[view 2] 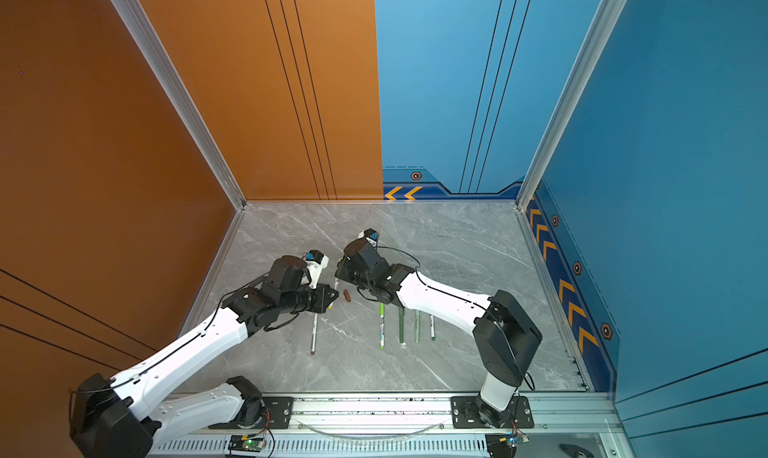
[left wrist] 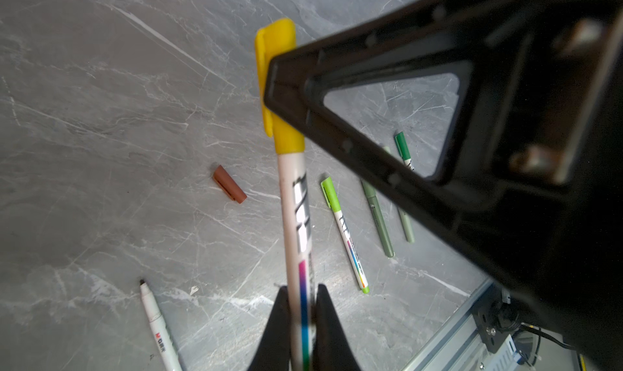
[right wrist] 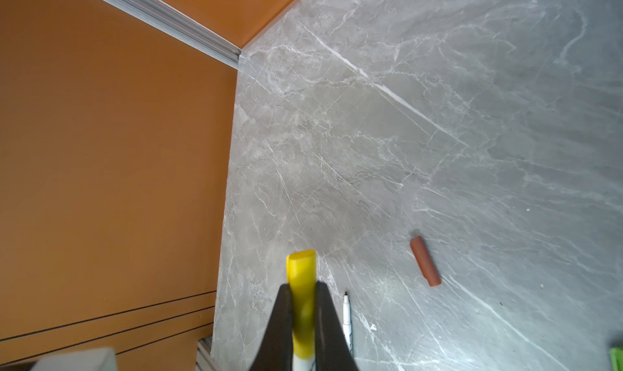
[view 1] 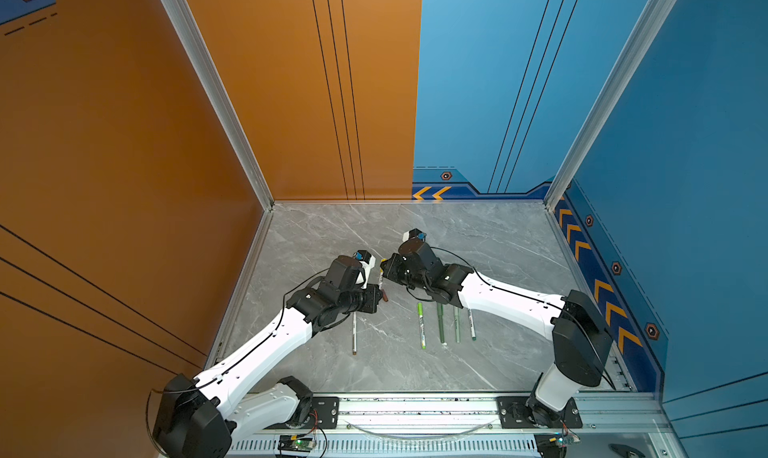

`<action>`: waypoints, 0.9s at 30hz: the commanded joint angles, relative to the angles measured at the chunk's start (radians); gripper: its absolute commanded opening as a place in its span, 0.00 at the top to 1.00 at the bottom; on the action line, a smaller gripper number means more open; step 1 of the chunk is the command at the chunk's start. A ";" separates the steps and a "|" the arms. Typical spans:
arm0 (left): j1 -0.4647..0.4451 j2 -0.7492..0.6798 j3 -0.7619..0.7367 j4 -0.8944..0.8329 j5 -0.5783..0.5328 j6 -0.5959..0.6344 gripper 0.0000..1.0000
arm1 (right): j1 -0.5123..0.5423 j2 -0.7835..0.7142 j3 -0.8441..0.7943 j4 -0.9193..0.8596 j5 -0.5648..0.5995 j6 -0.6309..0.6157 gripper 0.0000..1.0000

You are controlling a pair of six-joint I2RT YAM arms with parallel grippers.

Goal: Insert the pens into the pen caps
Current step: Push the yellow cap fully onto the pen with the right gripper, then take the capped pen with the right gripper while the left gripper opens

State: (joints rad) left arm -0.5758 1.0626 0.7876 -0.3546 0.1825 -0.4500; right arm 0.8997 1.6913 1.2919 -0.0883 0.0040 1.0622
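Pen and cap share one long axis: the left gripper (left wrist: 302, 290) pinches the yellow pen (left wrist: 296, 217) by its white barrel, and the right gripper (right wrist: 303, 288) is clamped on the yellow cap (right wrist: 301, 265), which sits over the pen's tip. The brown cap (left wrist: 229, 184) lies alone mid-frame in the left wrist view. Its uncapped brown pen (left wrist: 156, 325) lies lower left, nearer the left arm.

The right claw (right wrist: 302, 289) grips a yellow pen cap (right wrist: 301, 268) between its two black fingers (right wrist: 279, 318), the cap's closed end jutting past their tips. A white barrel (right wrist: 298, 362) shows at the cap's camera-side end. An uncapped white pen (right wrist: 347, 315) lies on the grey marble counter (right wrist: 404, 116) just beside one finger. A brown pen cap (right wrist: 425, 260) lies nearby, apart from both. An orange wall (right wrist: 111, 150) with an aluminium rail (right wrist: 158, 14) borders the counter.
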 commanded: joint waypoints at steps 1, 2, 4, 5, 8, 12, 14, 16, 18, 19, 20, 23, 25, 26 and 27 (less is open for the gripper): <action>-0.004 -0.093 -0.042 0.476 0.037 0.007 1.00 | 0.031 -0.036 0.020 -0.159 -0.251 -0.044 1.00; -0.005 -0.115 -0.081 0.475 0.039 -0.014 1.00 | 0.017 -0.054 0.033 -0.160 -0.242 -0.052 1.00; -0.006 -0.157 -0.143 0.461 0.036 -0.046 1.00 | -0.007 -0.081 0.056 -0.161 -0.235 -0.073 0.94; -0.009 -0.179 -0.169 0.450 0.032 -0.061 1.00 | -0.018 -0.092 0.066 -0.161 -0.235 -0.083 0.87; -0.011 -0.237 -0.215 0.420 0.019 -0.087 1.00 | -0.030 -0.114 0.081 -0.164 -0.248 -0.113 0.74; -0.013 -0.281 -0.229 0.386 -0.001 -0.096 1.00 | -0.021 -0.116 0.074 -0.169 -0.264 -0.128 0.63; -0.013 -0.284 -0.228 0.382 -0.005 -0.096 1.00 | -0.003 -0.112 0.069 -0.169 -0.268 -0.136 0.61; -0.012 -0.276 -0.218 0.382 -0.001 -0.096 1.00 | 0.015 -0.105 0.067 -0.169 -0.265 -0.144 0.61; -0.013 -0.262 -0.210 0.382 0.006 -0.095 1.00 | 0.029 -0.101 0.066 -0.169 -0.254 -0.146 0.63; -0.012 -0.254 -0.205 0.382 0.010 -0.093 1.00 | 0.035 -0.101 0.064 -0.168 -0.243 -0.148 0.65; -0.012 -0.252 -0.199 0.382 0.012 -0.093 1.00 | 0.040 -0.102 0.062 -0.169 -0.229 -0.148 0.68; -0.012 -0.250 -0.195 0.380 0.002 -0.095 1.00 | 0.047 -0.115 0.051 -0.169 -0.192 -0.149 0.81; -0.012 -0.254 -0.197 0.379 -0.011 -0.102 1.00 | 0.048 -0.124 0.047 -0.168 -0.170 -0.152 0.86; -0.013 -0.257 -0.198 0.379 -0.016 -0.106 1.00 | 0.050 -0.129 0.045 -0.168 -0.159 -0.154 0.88; -0.013 -0.257 -0.200 0.379 -0.019 -0.110 1.00 | 0.050 -0.134 0.042 -0.169 -0.150 -0.156 0.90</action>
State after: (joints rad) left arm -0.5835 0.8082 0.5705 0.0082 0.1856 -0.5488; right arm 0.9363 1.5856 1.3479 -0.2527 -0.1772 0.9115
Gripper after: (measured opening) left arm 0.127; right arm 0.120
